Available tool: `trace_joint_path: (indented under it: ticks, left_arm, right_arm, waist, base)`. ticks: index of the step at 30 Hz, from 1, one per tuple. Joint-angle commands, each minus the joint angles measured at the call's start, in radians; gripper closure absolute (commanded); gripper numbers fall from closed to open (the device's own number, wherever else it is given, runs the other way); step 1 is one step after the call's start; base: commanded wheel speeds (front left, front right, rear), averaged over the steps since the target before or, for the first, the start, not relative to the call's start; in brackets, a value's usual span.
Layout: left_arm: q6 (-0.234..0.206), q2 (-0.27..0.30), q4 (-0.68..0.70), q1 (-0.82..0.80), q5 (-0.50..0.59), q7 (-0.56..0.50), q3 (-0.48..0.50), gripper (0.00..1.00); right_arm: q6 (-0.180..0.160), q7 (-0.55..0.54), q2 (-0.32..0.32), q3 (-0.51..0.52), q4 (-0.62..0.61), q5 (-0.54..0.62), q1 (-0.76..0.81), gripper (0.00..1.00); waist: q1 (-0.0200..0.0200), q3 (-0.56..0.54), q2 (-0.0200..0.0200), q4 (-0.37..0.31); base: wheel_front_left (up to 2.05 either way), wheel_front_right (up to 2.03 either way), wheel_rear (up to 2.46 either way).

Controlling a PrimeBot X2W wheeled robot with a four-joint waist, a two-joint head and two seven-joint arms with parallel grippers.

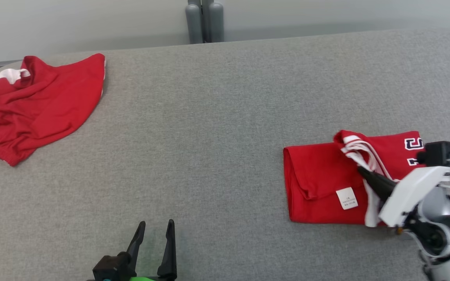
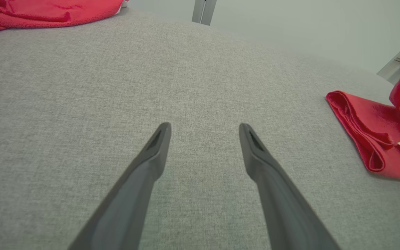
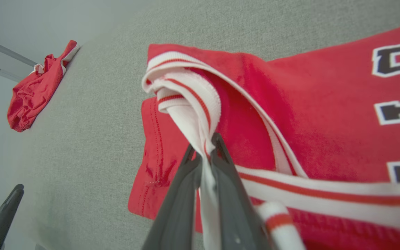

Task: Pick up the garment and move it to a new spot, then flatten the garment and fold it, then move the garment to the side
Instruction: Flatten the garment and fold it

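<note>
**Right gripper pinches jersey trim**

On the grey felt-covered table [image 1: 225, 136], the folded red jersey garment [image 1: 318, 183] lies directly beneath the right gripper [image 1: 359, 169], whose fingers pinch its white striped trim. The left gripper [image 1: 155, 226], spread wide, hovers well apart from it.

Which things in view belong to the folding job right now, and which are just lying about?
In the job:
folded red jersey, lying on the grey surface
right tool, shut on the jersey's white striped trim
left tool, open, holding nothing

Lying about:
crumpled red garment at the far left
grey posts behind the surface
</note>
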State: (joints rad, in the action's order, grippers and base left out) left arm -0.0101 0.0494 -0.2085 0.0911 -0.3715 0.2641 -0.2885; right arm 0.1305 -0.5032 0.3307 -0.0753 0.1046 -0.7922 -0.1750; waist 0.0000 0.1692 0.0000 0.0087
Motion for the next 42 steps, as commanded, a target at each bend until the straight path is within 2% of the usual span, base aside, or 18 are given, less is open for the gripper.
trace_joint_path:
  ticks: [1, 4, 7, 17, 18, 19, 20, 25, 29, 32, 36, 40, 42]
  left_arm:
    - [-0.002, 0.002, -0.014, -0.018, 0.006, 0.000, 0.001, 0.00]
    - [-0.002, 0.002, -0.033, -0.016, 0.012, 0.000, 0.001, 0.00]
    - [-0.003, 0.002, -0.045, -0.006, 0.017, 0.000, 0.004, 0.00]
    - [-0.005, 0.002, -0.060, 0.000, -0.002, 0.000, -0.024, 0.00]
    - [-0.002, 0.002, -0.068, 0.001, -0.011, 0.000, -0.028, 0.00]
    - [0.002, 0.002, -0.073, 0.002, -0.014, 0.000, -0.031, 0.00]
    - [0.004, 0.003, -0.076, 0.001, -0.011, 0.000, -0.030, 0.00]
    - [0.016, 0.003, -0.100, 0.016, 0.014, 0.000, 0.006, 0.00]
    - [0.020, 0.002, -0.078, 0.035, 0.014, 0.000, 0.036, 0.00]
    - [0.012, 0.003, -0.023, 0.049, 0.008, 0.000, 0.079, 0.00]
    - [0.009, 0.003, 0.054, 0.072, 0.019, 0.000, 0.128, 0.00]
    - [0.000, 0.003, 0.107, 0.095, 0.030, 0.000, 0.165, 0.00]
    - [-0.004, 0.003, 0.127, 0.109, 0.040, 0.000, 0.182, 0.00]
  right_arm:
    - [0.000, 0.022, -0.036, -0.006, 0.028, 0.020, -0.022, 1.00]
    - [0.000, 0.059, -0.107, -0.026, 0.080, 0.049, -0.049, 1.00]
    - [0.000, 0.088, -0.148, -0.040, 0.124, 0.072, -0.072, 1.00]
    - [0.000, 0.127, -0.206, -0.092, 0.163, 0.084, -0.118, 1.00]
    - [0.000, 0.132, -0.211, -0.099, 0.157, 0.084, -0.119, 0.89]
    - [0.001, 0.144, -0.215, -0.108, 0.144, 0.083, -0.121, 0.53]
    - [0.000, 0.148, -0.220, -0.115, 0.137, 0.072, -0.117, 0.00]
    - [0.000, 0.211, -0.242, -0.148, 0.027, -0.009, -0.063, 0.00]
    - [0.000, 0.327, -0.203, -0.136, -0.086, 0.006, -0.009, 0.00]
    - [0.000, 0.487, -0.108, -0.127, -0.157, 0.138, 0.044, 0.00]
    - [0.000, 0.673, -0.048, -0.058, -0.122, 0.279, 0.127, 0.00]
    - [0.000, 0.760, -0.024, 0.020, -0.038, 0.445, 0.197, 0.00]
    - [0.000, 0.769, -0.049, 0.071, -0.024, 0.499, 0.216, 0.00]
  waist:
    - [0.0000, 0.009, 0.0000, -0.013]
    - [0.0000, 0.009, 0.0000, -0.017]
    - [0.0000, 0.009, 0.0000, -0.021]
    - [0.0000, 0.002, 0.0000, -0.017]
    - [0.0000, 0.000, 0.0000, -0.016]
    - [0.0000, -0.001, 0.0000, -0.016]
    - [0.0000, -0.002, 0.0000, -0.016]
    - [0.0000, -0.020, 0.0000, -0.018]
    - [0.0000, -0.046, 0.0000, -0.021]
    - [0.0000, -0.066, 0.0000, -0.019]
    - [0.0000, -0.088, 0.0000, -0.015]
    - [0.0000, -0.120, 0.0000, -0.010]
    - [0.0000, -0.138, 0.0000, -0.008]
  base:
    - [0.00, 0.00, 0.00]
    - [0.00, 0.00, 0.00]
    - [0.00, 0.00, 0.00]
    - [0.00, 0.00, 0.00]
    - [0.00, 0.00, 0.00]
    - [0.00, 0.00, 0.00]
    - [0.00, 0.00, 0.00]
    - [0.00, 0.00, 0.00]
    - [0.00, 0.00, 0.00]
    - [0.00, 0.00, 0.00]
    - [0.00, 0.00, 0.00]
    - [0.00, 0.00, 0.00]
    - [0.00, 0.00, 0.00]
